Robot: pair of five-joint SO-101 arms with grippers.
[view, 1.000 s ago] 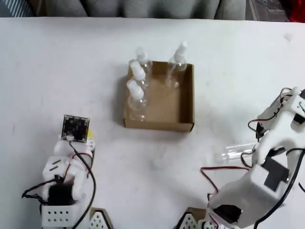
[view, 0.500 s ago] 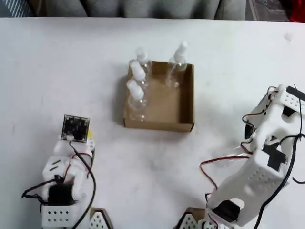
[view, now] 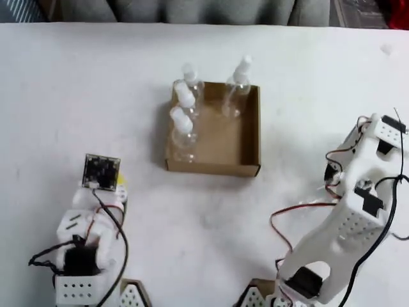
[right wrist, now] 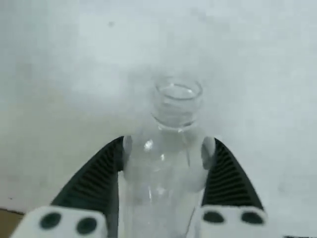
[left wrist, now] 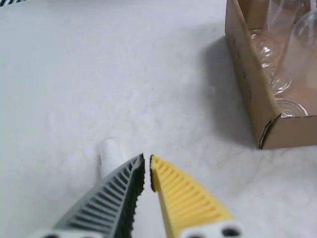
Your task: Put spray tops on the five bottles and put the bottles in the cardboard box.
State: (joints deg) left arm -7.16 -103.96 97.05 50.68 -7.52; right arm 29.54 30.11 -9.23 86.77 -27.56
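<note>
Left gripper (left wrist: 147, 166) pinched shut on nothing, small white plastic spray top (left wrist: 110, 151) just beside it; four capped clear bottles (view: 184, 128) stand in the brown cardboard box (view: 246, 167); right gripper (right wrist: 167, 148) clamps the uncapped clear plastic bottle (right wrist: 176, 116) below its neck: light, slick, probably squashable, so grip gently

Clear bottle (right wrist: 166, 171), black ribbed right claw (right wrist: 168, 145), grey-and-yellow left claw (left wrist: 147, 162), brown cardboard box (view: 214, 167)
</note>
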